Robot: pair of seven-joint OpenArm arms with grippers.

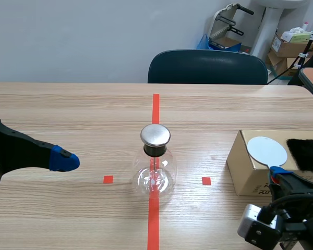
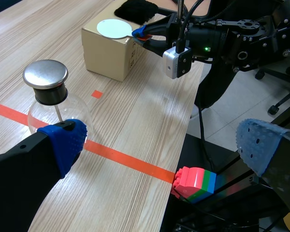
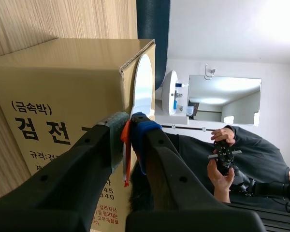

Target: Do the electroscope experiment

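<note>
Electroscope flask (image 1: 155,174) is round clear glass, capped by a smooth metal disc (image 1: 155,135).

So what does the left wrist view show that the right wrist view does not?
Only the left wrist view: the glass flask with its metal cap, the open left gripper, and coloured toy bricks below the table edge. Only the right wrist view: a person's hands holding a controller. Both: the cardboard box, the white disc, and the right gripper pinching the disc's orange handle.

Clear flask (image 1: 155,174) with silver cap (image 1: 155,134), white disc (image 1: 267,150), tan box (image 1: 245,174), black fur (image 1: 305,154), blue dotted pads (image 2: 65,140)
</note>
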